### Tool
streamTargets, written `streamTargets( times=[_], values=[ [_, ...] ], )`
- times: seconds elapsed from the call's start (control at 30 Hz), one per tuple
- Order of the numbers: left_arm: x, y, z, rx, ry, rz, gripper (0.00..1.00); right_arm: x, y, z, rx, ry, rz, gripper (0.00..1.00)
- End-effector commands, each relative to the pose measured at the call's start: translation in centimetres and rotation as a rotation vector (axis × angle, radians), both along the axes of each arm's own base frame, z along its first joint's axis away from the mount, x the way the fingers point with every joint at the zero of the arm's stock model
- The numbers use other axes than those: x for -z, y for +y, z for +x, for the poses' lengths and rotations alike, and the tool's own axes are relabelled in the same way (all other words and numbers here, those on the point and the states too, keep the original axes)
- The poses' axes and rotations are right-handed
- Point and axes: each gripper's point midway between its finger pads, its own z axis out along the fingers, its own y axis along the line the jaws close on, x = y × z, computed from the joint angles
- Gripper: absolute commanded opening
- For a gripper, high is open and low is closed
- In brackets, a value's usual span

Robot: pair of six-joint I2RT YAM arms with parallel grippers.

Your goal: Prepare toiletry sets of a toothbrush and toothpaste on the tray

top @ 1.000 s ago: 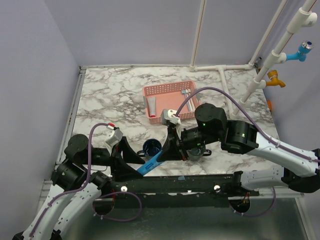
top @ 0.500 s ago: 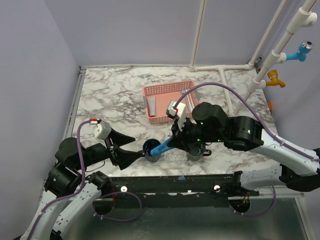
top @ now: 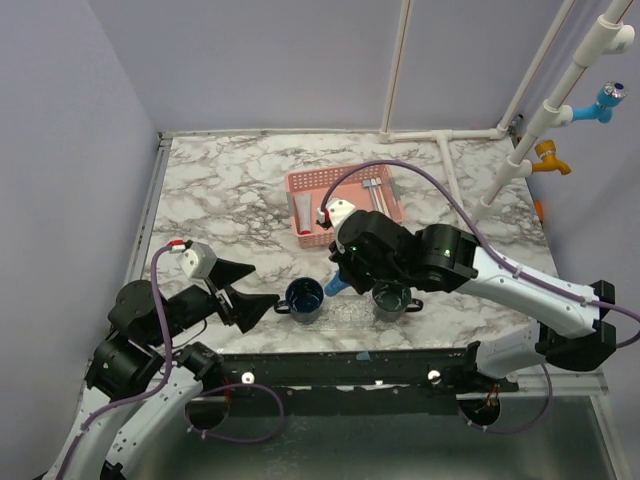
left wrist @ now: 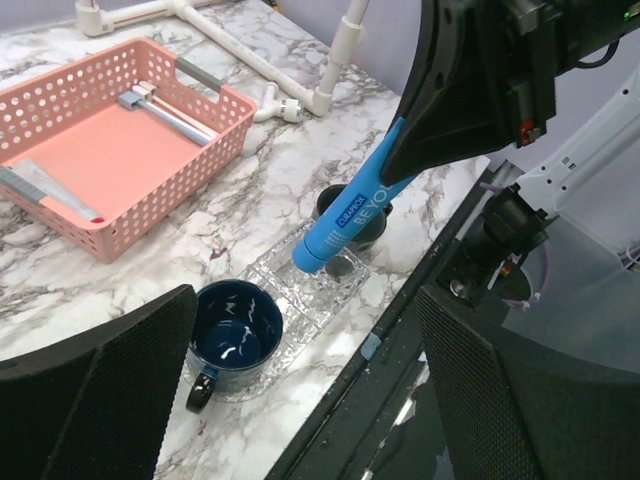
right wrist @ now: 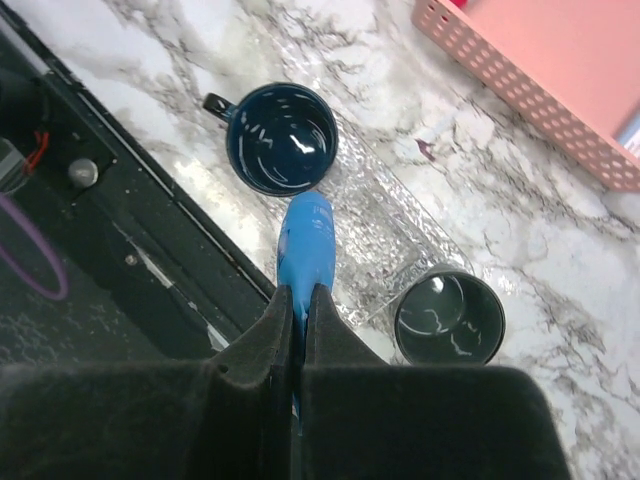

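Right gripper (right wrist: 298,292): pinched tight on blue tube (right wrist: 307,240) | tube: cap-down, raised just beside navy mug (right wrist: 280,138) | advice: centre over that mug's mouth, lower gently, then release.

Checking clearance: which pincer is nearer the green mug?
Right. The right pincer, holding the tube, hangs beside the green mug; the left pincer, open, hangs left of the navy mug.

Top external: fixed high behind the near edge, looks steeply down over the whole marble table (top: 220,190) from afar. Left wrist: low at left, faces obliquely rightward and down, pink basket (left wrist: 150,215) beyond. Right wrist: closest, points straight down. Shared by all three: navy mug (top: 303,298), dark green mug (right wrist: 449,320), clear tray (right wrist: 385,225), blue tube (left wrist: 345,225).
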Motion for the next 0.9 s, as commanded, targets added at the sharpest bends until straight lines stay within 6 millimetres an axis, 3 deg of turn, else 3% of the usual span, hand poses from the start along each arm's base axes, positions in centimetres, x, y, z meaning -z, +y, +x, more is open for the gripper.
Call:
streamTargets(
  times=[0.0,0.37,0.87],
  values=[
    [0.8,1.0,0.7,-0.067,-0.026,0.020,0.92,0.7,-0.7,1.5,0.127,-0.013,-0.054,0.00],
    [2.4,1.7,1.4,-0.131,-0.014,0.014,0.99,4.1,-0.2,2.7,0.196,0.015,-0.142,0.00],
    [3.8,2.3,2.1,-0.183,-0.012,0.010,0.99,6.3,-0.8,3.2,0.234,0.039,-0.208,0.00]
  ],
)
